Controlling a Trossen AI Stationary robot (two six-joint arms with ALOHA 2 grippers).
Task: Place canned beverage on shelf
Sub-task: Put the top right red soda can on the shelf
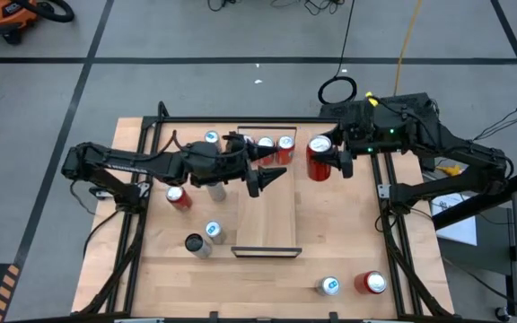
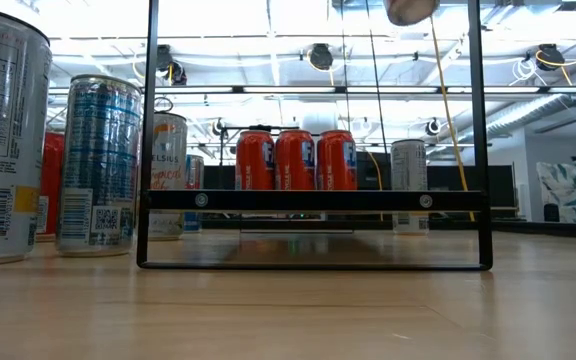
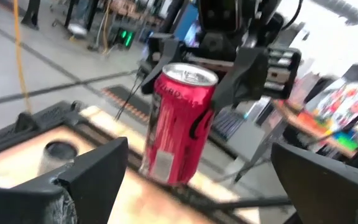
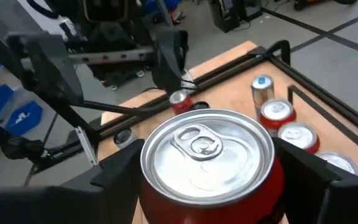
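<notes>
Two arms meet near the far end of the shelf (image 1: 267, 215), and the step in hand looks like carrying a red can (image 1: 319, 158) over to join the row already there. The right gripper (image 1: 330, 164) pinches this can around its body, holding it upright and seemingly lifted off the tabletop (image 1: 348, 242), just right of the shelf's far end. The left gripper (image 1: 272, 176) hangs over the shelf with its fingers (image 3: 92, 174) spread wide and empty, pointing at the held can. Three shelved cans (image 1: 266, 145) stand side by side at the far end, so the free boards lie nearer the camera side. To do this well, the right arm should keep the can vertical, travel sideways above the shelf's surface, and lower it onto bare wood clear of the row, letting go only once the base sits flat. The left gripper sits close to that path and may be waiting for a handover; either way, it needs room. Whether the can's base touches the table is hard to judge from above
</notes>
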